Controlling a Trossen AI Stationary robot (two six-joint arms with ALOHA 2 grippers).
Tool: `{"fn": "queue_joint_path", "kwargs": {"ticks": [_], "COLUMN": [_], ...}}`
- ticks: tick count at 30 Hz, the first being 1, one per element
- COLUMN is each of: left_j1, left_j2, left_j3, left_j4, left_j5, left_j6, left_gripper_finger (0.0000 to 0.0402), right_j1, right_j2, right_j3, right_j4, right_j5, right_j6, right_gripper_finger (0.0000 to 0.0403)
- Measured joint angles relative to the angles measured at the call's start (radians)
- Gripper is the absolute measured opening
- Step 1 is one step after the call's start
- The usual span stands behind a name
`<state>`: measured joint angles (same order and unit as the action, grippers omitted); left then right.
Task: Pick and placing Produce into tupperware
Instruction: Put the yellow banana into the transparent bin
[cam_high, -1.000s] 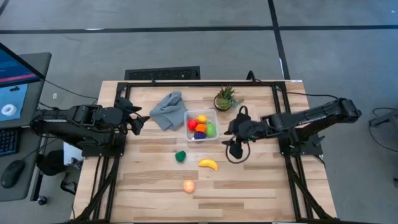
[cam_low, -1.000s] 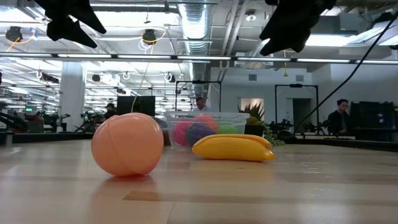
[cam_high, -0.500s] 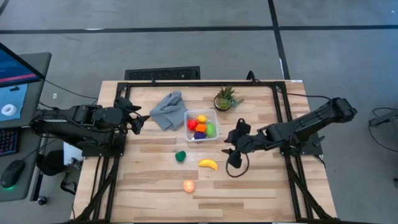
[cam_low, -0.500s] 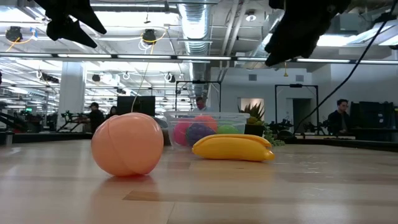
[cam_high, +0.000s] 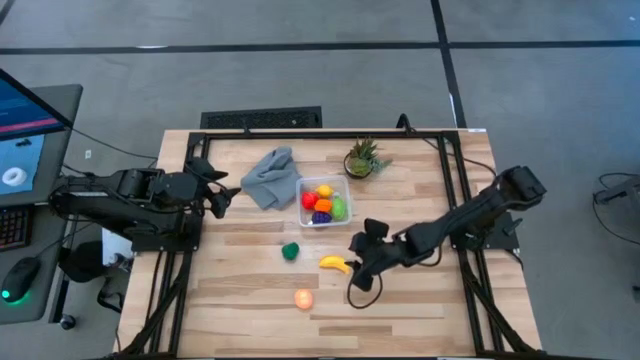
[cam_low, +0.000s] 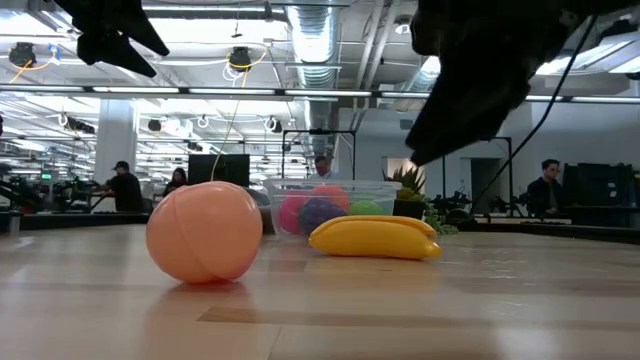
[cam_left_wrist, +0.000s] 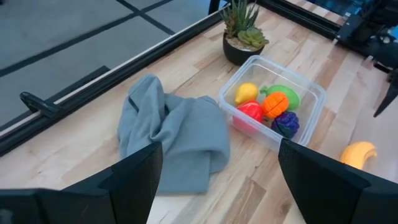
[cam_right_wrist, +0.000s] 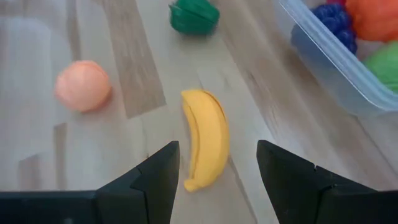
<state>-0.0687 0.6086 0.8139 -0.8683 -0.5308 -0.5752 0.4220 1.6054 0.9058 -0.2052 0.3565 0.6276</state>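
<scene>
Desk: pale wooden slatted desk in a black frame, carrying everything below.
Left arm: waits at the desk's left edge, near the crumpled grey cloth; its left gripper has the jaws released, nothing between them.
Right arm: stretched low across the desk; its right gripper hangs just above the banana, jaws parted and empty, one on each side of the fruit.
Tupperware: small clear plastic squarish container with rounded corners, mid-desk beside the cloth, already holding red, yellow, orange, purple and light green toy pieces.
Banana: yellow toy banana lying flat on bare wood, near the container on its front side.
Key relation: the banana's long axis runs between the right jaws, not across them, so closing should pinch its narrow width; the right arm is far nearer.
Other loose produce: dark green toy vegetable and peach-coloured toy fruit, both near the banana.
Hard to tell: the low view shows only a dark mass above the banana, so the gap down to it is unclear.
</scene>
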Motion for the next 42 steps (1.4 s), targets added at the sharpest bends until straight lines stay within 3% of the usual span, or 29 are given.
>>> {"fn": "queue_joint_path", "kwargs": {"ticks": [6, 18, 29, 42], "left_j1": [0.000, 0.000, 0.000, 0.000], "left_j2": [0.000, 0.000, 0.000, 0.000], "left_j3": [0.000, 0.000, 0.000, 0.000], "left_j4": [-0.006, -0.025, -0.025, -0.024], "left_j5": [0.000, 0.001, 0.000, -0.006], "left_j6": [0.034, 0.043, 0.042, 0.012], "left_gripper_finger": [0.0308, 0.0308, 0.0308, 0.0308], "right_j1": [0.005, -0.027, -0.098, -0.148], "right_j2": [0.080, 0.119, 0.118, 0.117], "right_j3": [0.007, 0.036, 0.098, 0.124], "right_j4": [0.101, 0.073, -0.055, -0.108], "right_j5": [-0.003, 0.004, -0.191, -0.270], "right_j6": [0.001, -0.042, -0.222, -0.262], "right_gripper_finger": [0.0240, 0.0240, 0.0240, 0.0286]}}
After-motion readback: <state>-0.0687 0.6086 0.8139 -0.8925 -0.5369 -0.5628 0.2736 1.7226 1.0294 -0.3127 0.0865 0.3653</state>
